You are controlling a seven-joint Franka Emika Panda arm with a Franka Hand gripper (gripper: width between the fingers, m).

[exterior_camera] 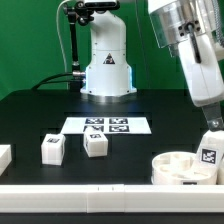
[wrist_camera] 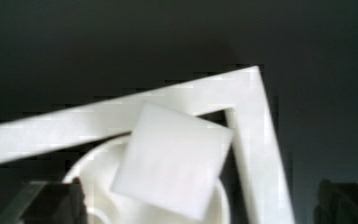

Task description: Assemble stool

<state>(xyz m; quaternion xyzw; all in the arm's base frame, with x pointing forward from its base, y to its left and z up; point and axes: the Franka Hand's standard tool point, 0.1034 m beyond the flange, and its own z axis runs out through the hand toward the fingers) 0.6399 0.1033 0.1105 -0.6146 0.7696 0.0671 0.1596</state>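
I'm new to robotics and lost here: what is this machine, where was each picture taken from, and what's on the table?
It is one robot arm on a white base. One picture comes from a camera off the arm, the other from its wrist. On the black table lie the tagged marker board, two loose leg blocks and the round stool seat. A third leg block sits right under the end effector, over the seat; whether it is gripped is unclear.

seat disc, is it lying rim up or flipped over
rim up: the exterior view shows the seat disc's hollow side facing up inside its raised rim.
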